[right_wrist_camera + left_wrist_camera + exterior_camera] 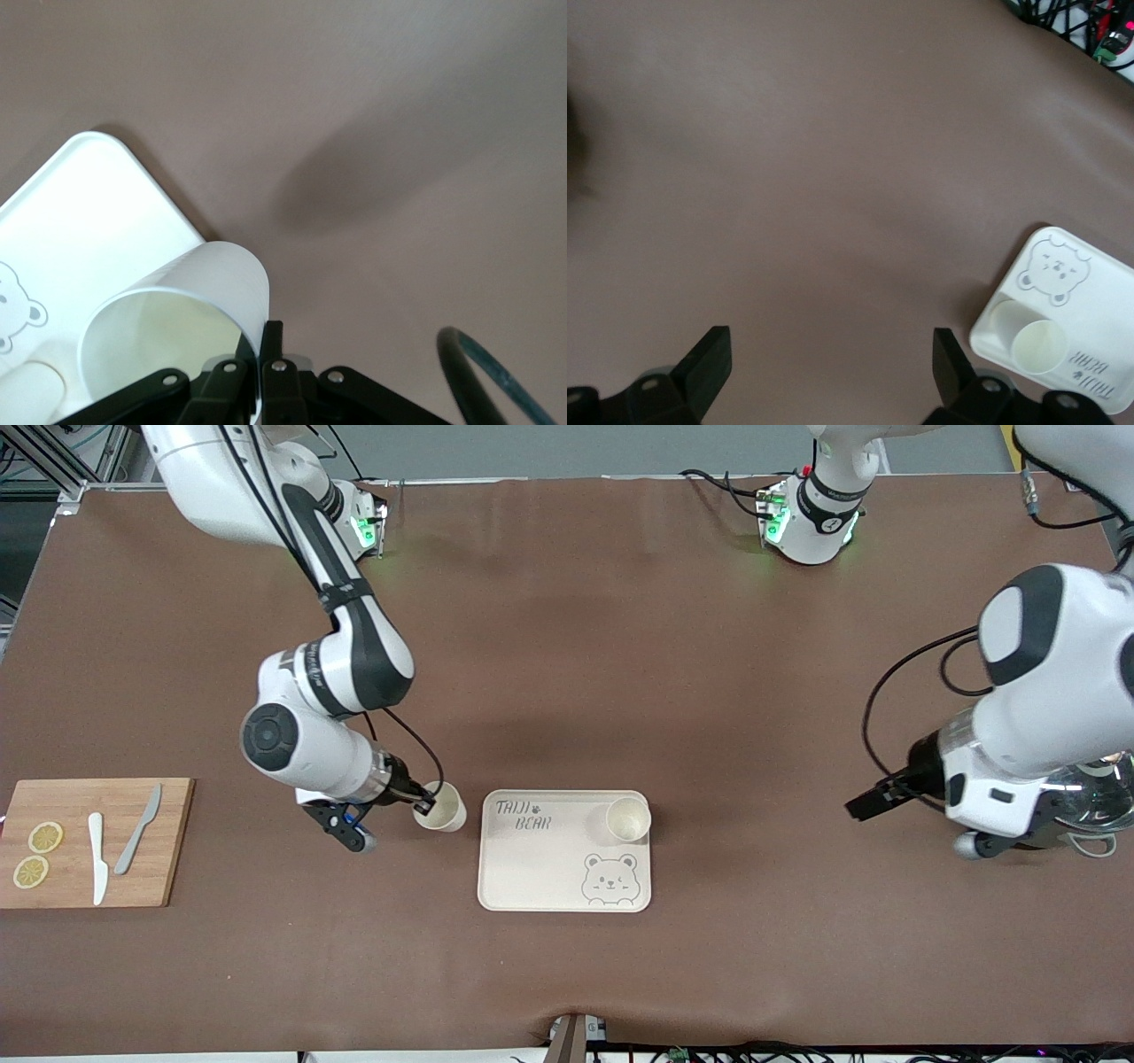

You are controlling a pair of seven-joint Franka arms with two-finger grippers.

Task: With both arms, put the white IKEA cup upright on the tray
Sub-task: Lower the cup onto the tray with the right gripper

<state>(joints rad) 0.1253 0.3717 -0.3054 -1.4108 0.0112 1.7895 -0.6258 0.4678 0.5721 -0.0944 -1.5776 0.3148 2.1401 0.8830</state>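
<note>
Already you've one cup (628, 819) upright on the tray (540, 868), your right gripper (425, 804) pinching a second cup's (440, 806) rim just beside it, left gripper (828, 372) moving, jaws spread.

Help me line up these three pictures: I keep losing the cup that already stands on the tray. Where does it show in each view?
Front view: the cup on the tray stands upright in the tray's corner farthest from the camera, toward the left arm's end.
Left wrist view: cup, near the picture's lower right edge.
Right wrist view: only its side peeks in, at the lower left corner.
Shared landmark: the bear face.
</note>
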